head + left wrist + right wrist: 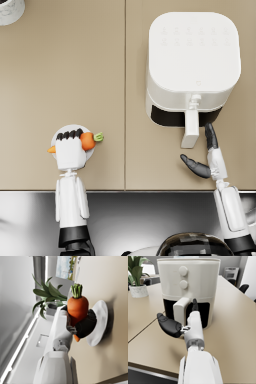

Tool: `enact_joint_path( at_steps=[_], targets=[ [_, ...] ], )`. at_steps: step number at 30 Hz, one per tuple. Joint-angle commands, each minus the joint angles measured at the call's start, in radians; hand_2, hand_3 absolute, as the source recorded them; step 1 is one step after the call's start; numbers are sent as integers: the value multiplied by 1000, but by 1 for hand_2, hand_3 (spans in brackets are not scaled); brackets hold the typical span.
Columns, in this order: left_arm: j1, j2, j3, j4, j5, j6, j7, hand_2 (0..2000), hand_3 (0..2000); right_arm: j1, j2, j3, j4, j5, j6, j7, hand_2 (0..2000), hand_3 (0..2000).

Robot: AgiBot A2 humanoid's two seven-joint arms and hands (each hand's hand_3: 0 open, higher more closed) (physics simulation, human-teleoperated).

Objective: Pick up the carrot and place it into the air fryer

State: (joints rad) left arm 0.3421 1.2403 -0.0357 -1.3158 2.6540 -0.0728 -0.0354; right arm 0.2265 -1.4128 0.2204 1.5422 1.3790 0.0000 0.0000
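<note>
No writing I can read anywhere: the air fryer (192,65) has faint rows of marks on its white top in the head view and two round knobs on its front in the right wrist view, but nothing legible, no brand.

My left hand (70,148) is wrapped around the carrot (87,141), dark fingers (86,326) curled across its orange body, and the left wrist view shows it clamped firmly. The carrot lies with its long axis running left to right: the green top (98,136) points right toward the air fryer, and the thin orange tip pokes out on the left side of my hand. It sits over the small white plate (91,152) at the near left of the tan table (100,75); in the left wrist view the plate (100,323) is right behind the carrot (78,309), and I can't tell whether the carrot touches it.

My right hand (207,155) is at the near right, just beside the air fryer's white handle (191,127). It holds nothing: fingers apart, thumb stuck out to the left, the other fingers reaching far toward the dark drawer front. In the right wrist view the fingertips (195,303) are up against the handle (181,311); whether they touch it, I can't say.

A white pot sits at the far left corner (10,10), a leafy plant in it (136,273)
</note>
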Motion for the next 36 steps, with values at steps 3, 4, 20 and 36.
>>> enact_joint_path(
  at_steps=[3,4,20,36],
  targets=[
    [17,2,-13,-355,-130,27,24,2000,2000,34,-18,31,-117,0,0,0,0,0],
    [28,2,-11,-395,-162,33,28,2000,2000,43,-23,41,-138,0,0,0,0,0],
    [88,36,80,-480,-240,47,38,2000,2000,95,-40,198,-164,4,-195,-1,2000,1960],
    [376,243,419,-199,-241,43,38,2000,2000,-167,258,341,404,4,-126,-14,2000,2000]
  ],
)
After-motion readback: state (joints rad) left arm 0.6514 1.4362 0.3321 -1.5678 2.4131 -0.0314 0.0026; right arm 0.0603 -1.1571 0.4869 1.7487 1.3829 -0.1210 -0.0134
